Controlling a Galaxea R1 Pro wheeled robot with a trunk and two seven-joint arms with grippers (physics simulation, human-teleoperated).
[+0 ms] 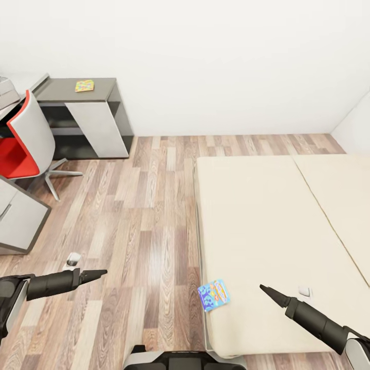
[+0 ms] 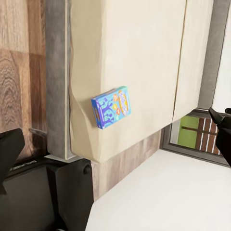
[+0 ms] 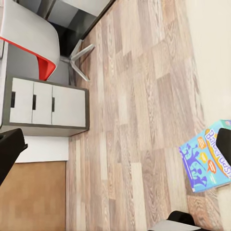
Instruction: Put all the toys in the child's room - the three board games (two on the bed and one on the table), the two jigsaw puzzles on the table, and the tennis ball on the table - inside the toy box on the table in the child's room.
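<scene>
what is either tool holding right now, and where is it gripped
Nothing is held: the left tool and right tool hang free of the blue board game.

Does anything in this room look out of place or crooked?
Yes. A light blue game box lies crooked at the very edge of the bed, one corner poking past it over the floor. A colourful puzzle sits alone on the dark side unit.

Left arm [image 1: 51, 283], right arm [image 1: 313, 319] extended forward, pointing inward.
</scene>
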